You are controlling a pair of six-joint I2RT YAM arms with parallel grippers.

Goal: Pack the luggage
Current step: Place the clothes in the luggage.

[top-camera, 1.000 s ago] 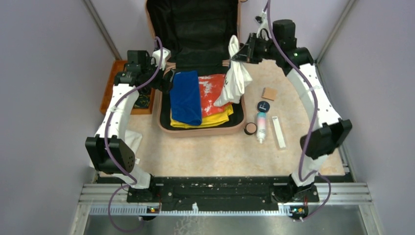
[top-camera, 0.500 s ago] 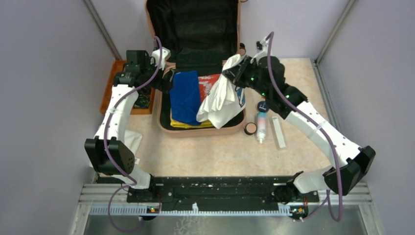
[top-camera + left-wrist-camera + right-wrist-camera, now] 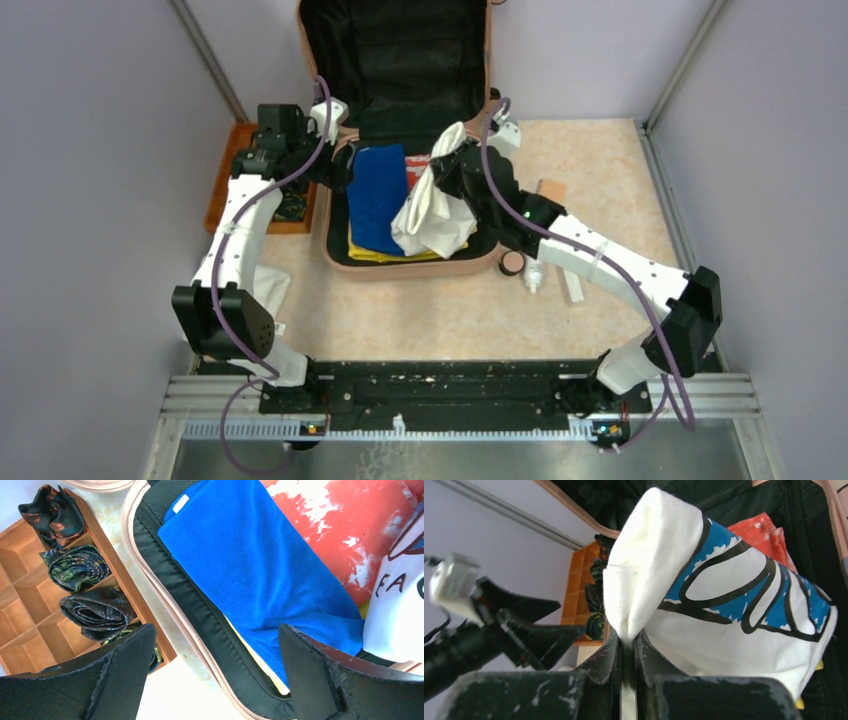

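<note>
Luggage [image 3: 395,50] is wide open at the far middle of the table. It's a peach-pink hard shell with rounded corners and black fabric lining throughout. The base half lies flat on the tabletop, short side running away from the arms, its pink rim curving round the near corners. The lid stands upright at the back, lining facing forward and bare. Folded clothes [image 3: 378,195] fill the base, layered, all lying below the rim.

right end effector [image 3: 452,152]: moved left, from the right rim of the luggage [image 3: 400,270] to above its middle
shirt [image 3: 432,212]: carried along, now draping over the red garment [image 3: 345,535]
</note>
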